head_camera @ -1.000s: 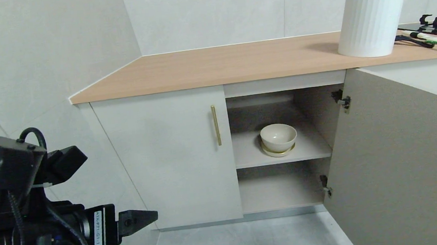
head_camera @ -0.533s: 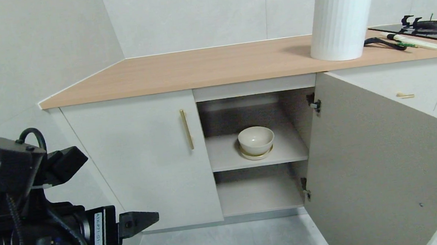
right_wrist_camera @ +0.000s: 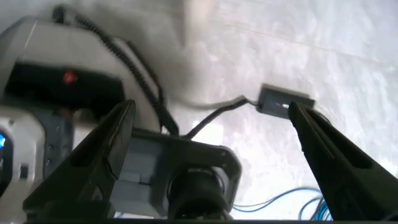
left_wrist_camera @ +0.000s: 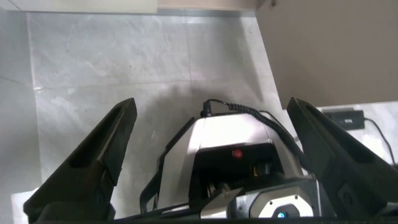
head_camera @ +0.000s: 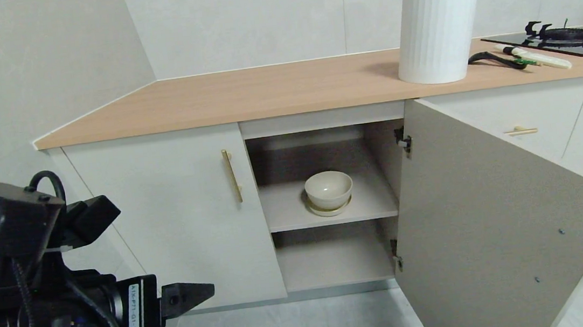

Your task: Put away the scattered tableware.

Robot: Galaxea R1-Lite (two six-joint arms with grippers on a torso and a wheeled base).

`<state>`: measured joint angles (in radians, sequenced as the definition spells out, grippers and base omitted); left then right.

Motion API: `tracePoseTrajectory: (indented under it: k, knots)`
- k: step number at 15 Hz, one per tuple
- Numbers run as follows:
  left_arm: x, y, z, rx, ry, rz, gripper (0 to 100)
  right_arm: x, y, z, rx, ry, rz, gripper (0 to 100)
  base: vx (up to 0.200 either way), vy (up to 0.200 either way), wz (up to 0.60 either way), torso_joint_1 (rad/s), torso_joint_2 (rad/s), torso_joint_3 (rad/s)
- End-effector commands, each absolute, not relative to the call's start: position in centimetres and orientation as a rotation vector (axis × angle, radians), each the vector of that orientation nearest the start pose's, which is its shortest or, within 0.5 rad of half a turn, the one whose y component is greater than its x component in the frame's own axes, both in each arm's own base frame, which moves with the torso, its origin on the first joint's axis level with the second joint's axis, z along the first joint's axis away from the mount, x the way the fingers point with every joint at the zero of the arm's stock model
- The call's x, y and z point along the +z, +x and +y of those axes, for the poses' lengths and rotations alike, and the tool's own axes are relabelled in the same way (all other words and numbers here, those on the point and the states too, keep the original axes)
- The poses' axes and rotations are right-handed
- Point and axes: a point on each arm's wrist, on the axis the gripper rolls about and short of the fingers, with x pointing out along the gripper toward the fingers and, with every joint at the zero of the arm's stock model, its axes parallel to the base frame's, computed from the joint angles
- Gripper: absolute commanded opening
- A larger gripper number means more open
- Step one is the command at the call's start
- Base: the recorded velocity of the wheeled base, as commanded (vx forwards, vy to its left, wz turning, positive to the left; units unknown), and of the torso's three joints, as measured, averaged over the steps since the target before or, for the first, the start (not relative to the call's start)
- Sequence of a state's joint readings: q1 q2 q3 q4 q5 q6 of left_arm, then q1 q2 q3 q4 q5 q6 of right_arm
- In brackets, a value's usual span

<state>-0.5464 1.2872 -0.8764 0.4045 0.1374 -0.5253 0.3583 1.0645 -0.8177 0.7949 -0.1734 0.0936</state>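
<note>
A cream bowl [head_camera: 328,188] stands on a gold-rimmed plate [head_camera: 329,211] on the middle shelf [head_camera: 285,210] of the open cabinet. In the head view my left gripper [head_camera: 189,294] hangs low at the left, well short of the cabinet and in front of its closed door. The left wrist view has the left gripper [left_wrist_camera: 211,106] open over the floor, with nothing between the fingers [left_wrist_camera: 106,155]. My right gripper [right_wrist_camera: 210,109] is open too, aimed down at the floor and holding nothing.
The right cabinet door [head_camera: 481,219] swings wide open toward me. The left door [head_camera: 177,208] with a gold handle [head_camera: 231,175] is closed. On the wooden counter [head_camera: 262,90] stand a white ribbed container [head_camera: 439,29], some utensils [head_camera: 532,57] and a stove [head_camera: 565,34].
The whole head picture has slid to the left, so the camera has turned right. The bowl, plate and door keep their places in the cabinet. My left arm holds still.
</note>
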Motion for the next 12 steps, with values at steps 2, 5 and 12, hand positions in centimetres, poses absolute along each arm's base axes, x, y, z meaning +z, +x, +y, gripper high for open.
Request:
tracePoseTrajectory:
  k: [2,5,12]
  knots:
    - [21.3,15.3,-8.9,-0.170,-0.216,0.848,100,20.8,9.9,2.0,0.031,-0.159,1.018,100,0.000,0.000,0.00,0.000,0.00,0.000]
    - [21.3,15.3,-8.9,-0.170,-0.217,0.848,100,21.2,10.9,0.5,-0.089,-0.127,1.023,100,0.000,0.000,0.00,0.000,0.00,0.000]
    - [21.3,15.3,-8.9,-0.170,-0.217,0.848,100,20.2,16.0,-2.3,-0.266,-0.009,0.985,100,0.000,0.000,0.00,0.000,0.00,0.000]
